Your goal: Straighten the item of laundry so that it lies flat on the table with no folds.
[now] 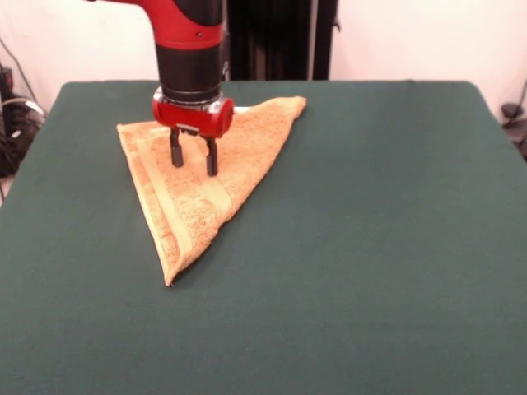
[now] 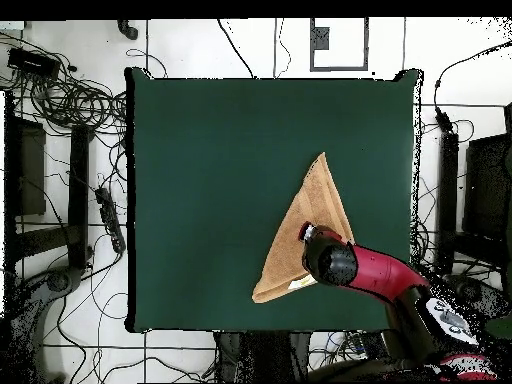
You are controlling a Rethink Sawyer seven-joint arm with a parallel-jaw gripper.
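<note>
The item of laundry (image 1: 206, 185) is a tan-orange terry towel folded over into a triangle on the dark green table (image 1: 370, 247). One point reaches toward the front edge and the long folded side runs up to the far right corner. A smoother band shows along its left side. In the overhead view the towel (image 2: 300, 225) lies right of centre, partly covered by the red and black arm. My gripper (image 1: 194, 156) hangs just above the towel's upper part, open, fingers (image 1: 176, 151) apart with nothing between them. In the overhead view the gripper (image 2: 312, 240) is hidden under the wrist.
Cables and stands crowd the floor on both sides of the table (image 2: 200, 150) in the overhead view. A black pedestal column (image 1: 272, 37) rises behind the far edge.
</note>
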